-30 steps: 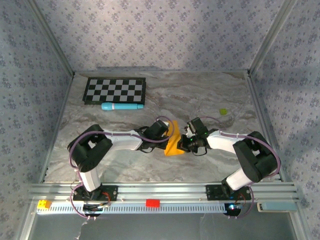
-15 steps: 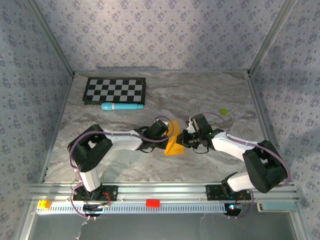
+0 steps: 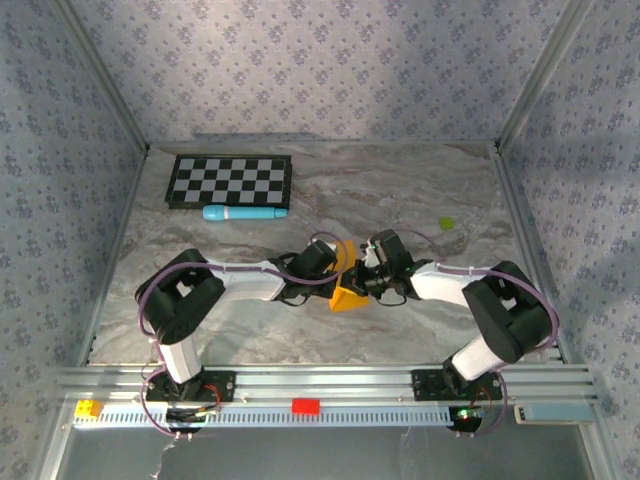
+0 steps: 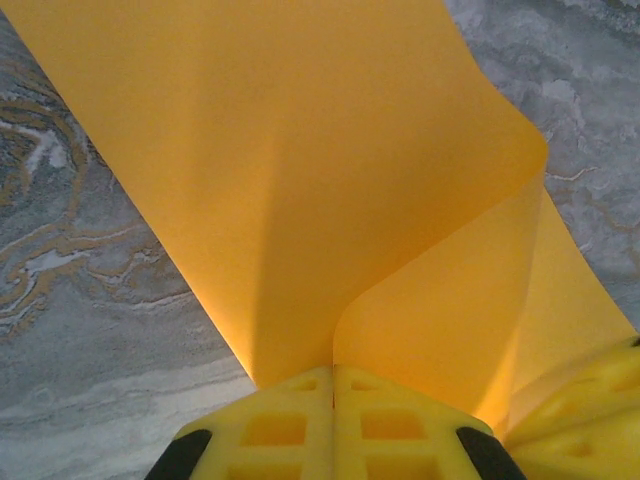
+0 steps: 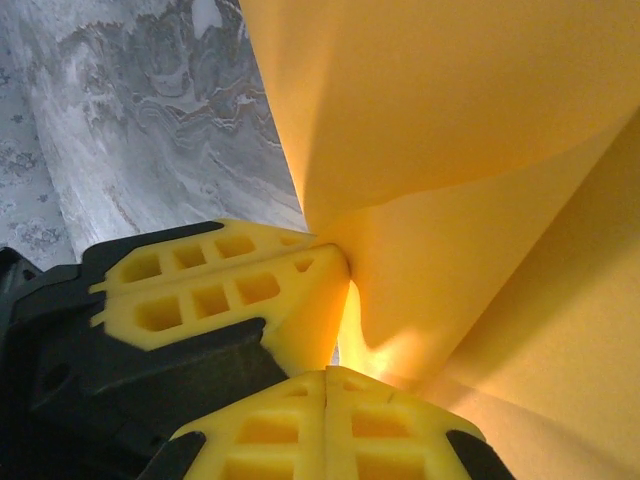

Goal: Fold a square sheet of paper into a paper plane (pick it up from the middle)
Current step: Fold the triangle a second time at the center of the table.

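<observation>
The square sheet of paper is orange and stands bunched up off the marble table at its middle. My left gripper is shut on its left side. My right gripper is shut on it from the right, almost touching the left one. In the left wrist view the paper rises in a curved fold out of my closed left gripper, with the right gripper's fingers at the lower right. In the right wrist view my right gripper pinches the paper beside the left gripper's fingers.
A black-and-white checkerboard lies at the back left with a light-blue cylinder in front of it. A tiny yellow-green bit sits at the back right. Patterned walls and metal rails enclose the table.
My right gripper has moved left, close against the left gripper, and the orange paper between them is squeezed narrower and stands higher. The left arm has stayed put.
</observation>
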